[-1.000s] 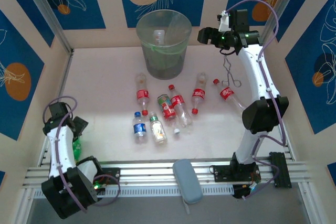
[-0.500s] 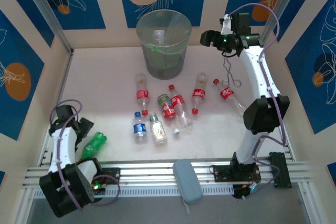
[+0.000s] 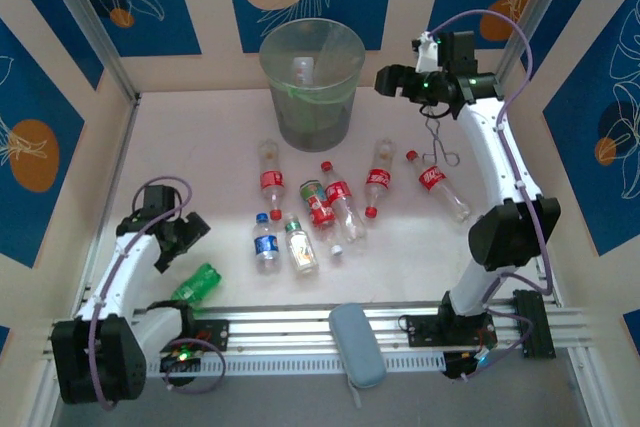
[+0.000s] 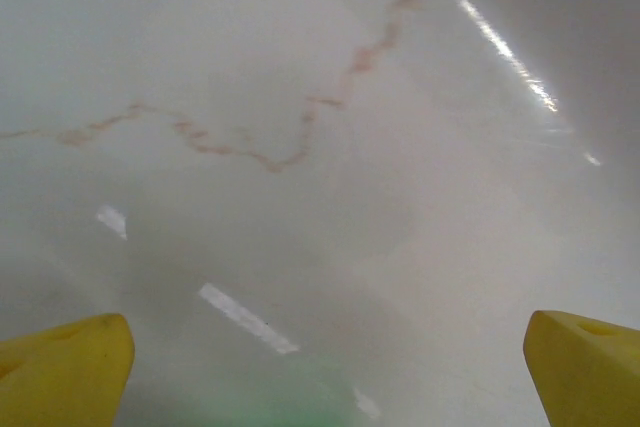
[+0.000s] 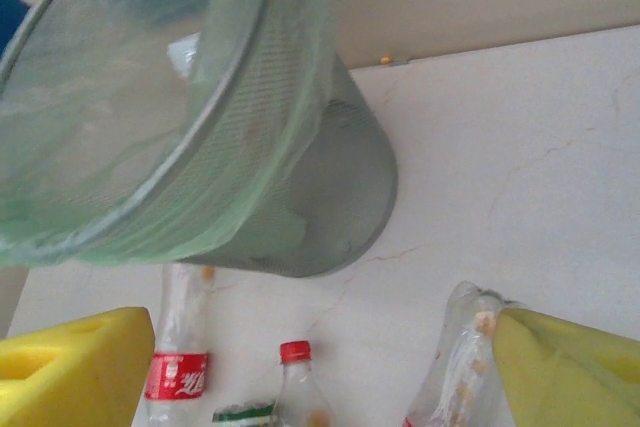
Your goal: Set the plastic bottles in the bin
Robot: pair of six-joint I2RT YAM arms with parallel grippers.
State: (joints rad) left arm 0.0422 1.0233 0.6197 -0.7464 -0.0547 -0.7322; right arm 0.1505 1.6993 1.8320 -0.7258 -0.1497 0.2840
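Both my left tool (image 4: 325,352) and right tool (image 5: 320,357) stand wide and empty. The plastic bottles (image 3: 320,207) lie clustered mid-worktop, at 6 o'clock of the bin (image 3: 312,112). A green bottle (image 3: 201,283) lies at 5 o'clock of the left tool. I judge them light, thin-walled, slick and prone to roll, so I'd pinch gently across the labelled waist.

Red-labelled bottles (image 3: 272,183), one green bottle (image 3: 197,284), seemingly mesh-patterned grey-green bin (image 3: 315,122), yellow fingers (image 4: 65,367).
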